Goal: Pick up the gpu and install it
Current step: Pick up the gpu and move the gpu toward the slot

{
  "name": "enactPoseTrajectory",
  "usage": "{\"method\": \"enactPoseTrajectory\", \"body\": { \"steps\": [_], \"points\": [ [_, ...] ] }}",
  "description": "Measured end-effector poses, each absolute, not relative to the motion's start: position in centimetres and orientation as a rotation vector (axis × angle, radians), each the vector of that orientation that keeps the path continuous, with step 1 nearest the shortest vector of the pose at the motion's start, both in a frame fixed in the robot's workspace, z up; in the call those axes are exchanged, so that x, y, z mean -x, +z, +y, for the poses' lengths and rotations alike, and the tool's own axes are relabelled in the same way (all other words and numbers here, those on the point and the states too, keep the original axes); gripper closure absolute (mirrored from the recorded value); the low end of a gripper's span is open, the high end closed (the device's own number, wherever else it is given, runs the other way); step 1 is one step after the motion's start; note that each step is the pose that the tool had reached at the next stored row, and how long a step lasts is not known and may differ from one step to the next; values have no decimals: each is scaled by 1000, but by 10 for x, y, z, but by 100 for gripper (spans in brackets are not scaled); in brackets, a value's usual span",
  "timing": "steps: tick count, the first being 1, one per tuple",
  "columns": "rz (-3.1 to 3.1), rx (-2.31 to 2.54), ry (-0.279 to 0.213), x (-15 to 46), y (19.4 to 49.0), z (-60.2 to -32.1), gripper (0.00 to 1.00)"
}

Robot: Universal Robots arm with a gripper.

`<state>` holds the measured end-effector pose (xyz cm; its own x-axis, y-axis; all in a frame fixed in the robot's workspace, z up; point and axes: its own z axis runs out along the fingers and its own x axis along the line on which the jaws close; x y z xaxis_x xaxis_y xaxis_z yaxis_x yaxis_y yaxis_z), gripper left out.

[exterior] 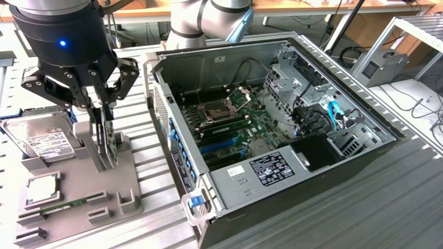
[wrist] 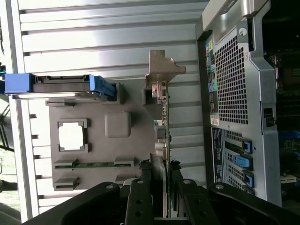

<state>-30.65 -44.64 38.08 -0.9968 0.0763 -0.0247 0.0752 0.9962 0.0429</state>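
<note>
The gpu [exterior: 107, 142] stands on edge in a slot of the grey holder [exterior: 83, 194], at the exterior view's left. In the wrist view I see the gpu [wrist: 163, 123] edge-on, its silver bracket at the far end. My gripper [exterior: 97, 111] comes straight down on the card's upper edge. Its two dark fingers [wrist: 146, 180] sit on either side of the board and press on it, so the gripper [wrist: 165, 177] is shut on the gpu. The card still rests in the holder. The open computer case [exterior: 277, 129] lies beside it, motherboard [exterior: 229, 132] exposed.
On the holder are a silver hard drive [exterior: 41, 137] in a blue frame, a processor chip [exterior: 43, 188] and a narrow green memory stick [exterior: 59, 207]. The case's rear panel [wrist: 234, 93] faces the holder, with a slatted metal table [exterior: 387, 207] underneath.
</note>
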Motion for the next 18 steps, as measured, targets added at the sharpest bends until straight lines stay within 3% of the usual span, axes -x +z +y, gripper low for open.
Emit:
{"method": "enactPoseTrajectory", "body": {
  "steps": [12,18],
  "points": [
    [3112,-118,65,306,386,-446,73],
    [3112,-118,65,306,403,-446,73]
  ]
}}
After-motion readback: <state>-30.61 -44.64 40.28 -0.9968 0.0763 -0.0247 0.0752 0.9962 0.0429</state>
